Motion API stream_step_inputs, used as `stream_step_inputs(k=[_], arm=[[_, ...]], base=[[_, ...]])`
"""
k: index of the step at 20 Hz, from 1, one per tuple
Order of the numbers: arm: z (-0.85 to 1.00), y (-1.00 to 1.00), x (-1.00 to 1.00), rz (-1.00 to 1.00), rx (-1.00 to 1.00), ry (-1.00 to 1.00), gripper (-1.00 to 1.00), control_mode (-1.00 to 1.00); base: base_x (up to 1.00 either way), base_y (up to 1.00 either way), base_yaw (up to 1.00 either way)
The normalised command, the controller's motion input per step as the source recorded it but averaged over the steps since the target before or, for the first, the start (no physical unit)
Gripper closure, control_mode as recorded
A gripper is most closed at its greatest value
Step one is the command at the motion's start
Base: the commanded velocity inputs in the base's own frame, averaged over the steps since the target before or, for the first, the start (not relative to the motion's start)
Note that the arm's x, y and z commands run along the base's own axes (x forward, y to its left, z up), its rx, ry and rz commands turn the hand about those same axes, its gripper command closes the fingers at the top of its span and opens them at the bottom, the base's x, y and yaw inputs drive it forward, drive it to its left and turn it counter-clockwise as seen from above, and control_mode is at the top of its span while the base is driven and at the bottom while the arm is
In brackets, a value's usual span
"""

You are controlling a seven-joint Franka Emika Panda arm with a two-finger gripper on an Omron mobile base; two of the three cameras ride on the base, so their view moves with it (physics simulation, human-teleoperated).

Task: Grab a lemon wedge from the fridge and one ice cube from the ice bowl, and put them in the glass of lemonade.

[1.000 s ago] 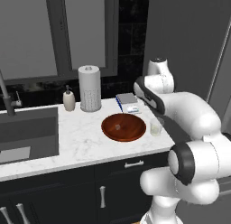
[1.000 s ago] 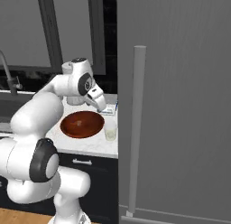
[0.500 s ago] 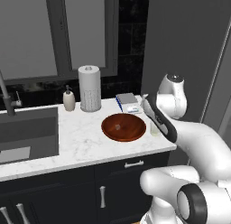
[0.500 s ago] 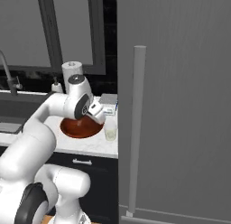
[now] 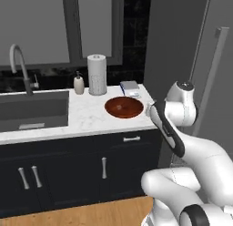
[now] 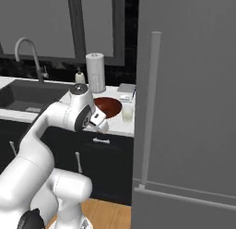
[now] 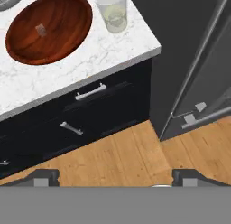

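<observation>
The ice bowl (image 7: 47,29) is glossy reddish-brown and sits on the marble counter, with one pale ice cube (image 7: 40,30) inside. Just right of it stands the glass of lemonade (image 7: 112,11), near the counter's right end; the right base view has the ice bowl (image 6: 107,107) and the glass (image 6: 127,113) too. The grey fridge (image 6: 193,108) is closed, its long bar handle (image 6: 150,108) facing me. The lemon wedge is hidden. My gripper (image 6: 103,127) hangs in front of the counter edge, left of the fridge. It is open, fingertips (image 7: 45,177) wide apart, with nothing between them.
A white paper-towel roll (image 5: 97,74), a soap bottle (image 5: 79,84) and a small blue-white box (image 5: 130,87) stand at the back of the counter. The sink (image 5: 32,109) and faucet (image 5: 20,65) lie to the left. Dark drawers (image 7: 90,91) and wooden floor (image 7: 126,151) are below my hand.
The whole picture has shifted: the base has backed away and the fridge fills more of the right. My arm has swung from above the bowl down to the counter's front edge.
</observation>
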Motion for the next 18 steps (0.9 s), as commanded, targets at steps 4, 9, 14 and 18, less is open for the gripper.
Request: stream_step_inputs(k=[4,9,14,18], arm=[[0.00,0.00,0.00,0.00,0.00,0.00,-1.00,1.00],[0.00,0.00,0.00,0.00,0.00,0.00,-1.00,1.00],[0.00,0.00,0.00,0.00,0.00,0.00,-1.00,1.00],[0.00,0.00,0.00,0.00,0.00,0.00,-1.00,1.00]], base=[[-0.86,-0.43,0.02],[-0.34,-0.80,0.00],[0.00,-0.72,0.06],[-0.14,-0.14,0.04]])
